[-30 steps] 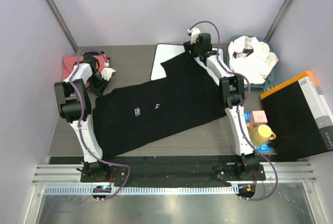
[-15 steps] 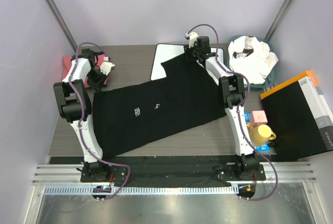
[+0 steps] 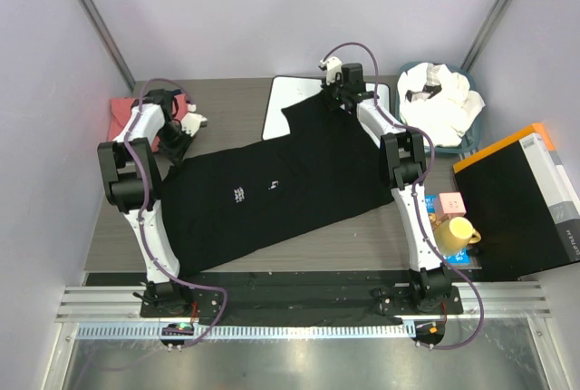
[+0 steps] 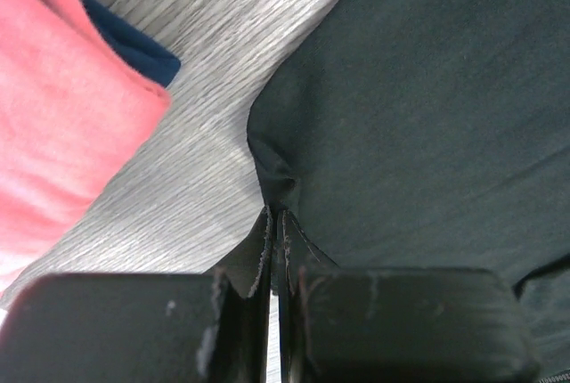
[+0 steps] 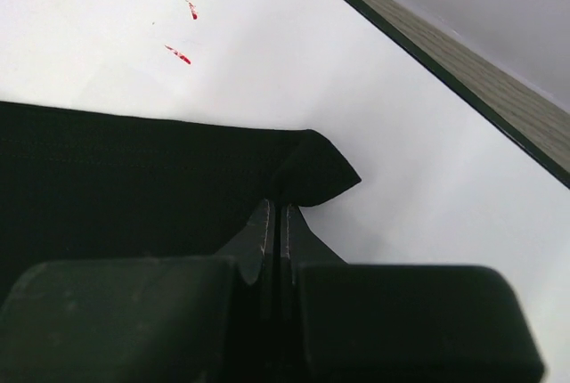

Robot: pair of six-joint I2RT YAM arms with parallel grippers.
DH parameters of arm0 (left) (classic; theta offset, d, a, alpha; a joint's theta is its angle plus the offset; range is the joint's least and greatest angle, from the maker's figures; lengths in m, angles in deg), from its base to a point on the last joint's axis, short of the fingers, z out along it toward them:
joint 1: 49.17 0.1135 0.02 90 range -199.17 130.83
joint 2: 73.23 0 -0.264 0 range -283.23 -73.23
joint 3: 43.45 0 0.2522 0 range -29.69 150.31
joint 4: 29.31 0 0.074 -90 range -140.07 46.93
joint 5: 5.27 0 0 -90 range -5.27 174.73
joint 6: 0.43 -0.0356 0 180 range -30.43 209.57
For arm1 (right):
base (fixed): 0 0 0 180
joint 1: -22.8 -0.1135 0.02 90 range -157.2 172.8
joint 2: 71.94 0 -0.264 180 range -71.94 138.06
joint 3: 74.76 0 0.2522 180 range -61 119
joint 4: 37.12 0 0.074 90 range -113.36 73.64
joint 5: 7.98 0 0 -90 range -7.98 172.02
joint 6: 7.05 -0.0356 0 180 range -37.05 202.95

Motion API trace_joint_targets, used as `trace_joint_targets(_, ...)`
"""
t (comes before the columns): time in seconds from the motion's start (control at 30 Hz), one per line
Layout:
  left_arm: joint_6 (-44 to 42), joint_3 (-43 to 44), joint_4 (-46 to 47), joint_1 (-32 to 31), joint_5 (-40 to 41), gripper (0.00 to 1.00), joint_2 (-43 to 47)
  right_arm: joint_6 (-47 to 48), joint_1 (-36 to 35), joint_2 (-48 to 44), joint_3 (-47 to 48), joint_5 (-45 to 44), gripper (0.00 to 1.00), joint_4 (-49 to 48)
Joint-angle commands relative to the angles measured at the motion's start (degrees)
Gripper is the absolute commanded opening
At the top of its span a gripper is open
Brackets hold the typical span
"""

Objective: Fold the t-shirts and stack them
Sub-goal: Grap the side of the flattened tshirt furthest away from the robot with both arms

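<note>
As the moment is set against the view one second before, the left arm has swung its wrist slightly, the right wrist has edged a little leftward, and the cloth outline is almost unchanged.

At far left a folded coral tee (image 3: 124, 110) lies on the table (image 3: 362, 238), with a dark blue cloth (image 4: 135, 47) showing at its edge. Just beside it, the left gripper (image 3: 175, 145) has its jaws closed to a sliver on a puckered left corner of the black tee (image 3: 281, 181), as the left wrist view confirms.

The black tee is spread flat and runs diagonally across the table centre, from near left to far right. It is plain dark apart from two small white marks near its middle. Its far right corner overlaps the white board (image 3: 279, 100), which bears a few red specks.

There the right gripper (image 3: 341, 100) is likewise pinched tight on a folded-up tip of the tee. Further right, white tees (image 3: 444, 95) sit heaped in a basket (image 3: 410, 71).
</note>
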Motion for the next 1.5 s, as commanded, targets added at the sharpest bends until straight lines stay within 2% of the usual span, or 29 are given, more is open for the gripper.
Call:
trace_joint_targets(0.0, -1.06, -0.42, 2.88, -0.24, 0.71, 0.00, 3.78, 6.54, -0.44, -6.51, 1.25, 1.02, 0.01, -1.03)
trace_joint_targets(0.3, -2.29, 1.87, 8.86, -0.15, 7.04, 0.00, 5.54, 16.29, 0.88, -14.94, -0.86, 2.07, 0.01, -3.05)
trace_joint_targets(0.47, -3.17, 0.47, 11.76, -0.15, 11.16, 0.00, 7.65, 18.15, 1.76, -17.32, -1.22, 2.78, 0.01, -3.76)
trace_joint_targets(0.7, -4.31, -0.68, 12.12, -0.06, 12.23, 0.00, 10.02, 20.78, 2.46, -20.31, -4.11, 4.53, 0.01, -1.83)
trace_joint_targets(0.77, -5.10, -1.64, 10.63, -0.15, 10.48, 0.00, 11.34, 24.29, 2.64, -25.14, -11.90, 6.38, 0.01, 0.46)
trace_joint_targets(0.93, -6.16, -4.54, 7.30, -0.23, 7.92, 0.00, 13.71, 26.32, 3.87, -31.03, -20.01, 7.43, 0.01, 2.47)
trace_joint_targets(0.97, -6.42, -5.07, 6.41, -0.32, 5.31, 0.00, 13.98, 26.50, 4.48, -32.51, -21.16, 7.69, 0.01, 3.18)
trace_joint_targets(1.2, -10.73, -4.38, -5.61, -0.94, -1.65, 0.00, 14.60, 30.00, 6.15, -37.27, -25.03, 9.63, 0.01, 9.85)
trace_joint_targets(1.47, -16.96, -1.47, -20.39, -1.73, -3.06, 0.00, 10.91, 37.91, 7.30, -38.15, -24.94, 13.32, 0.01, 21.63)
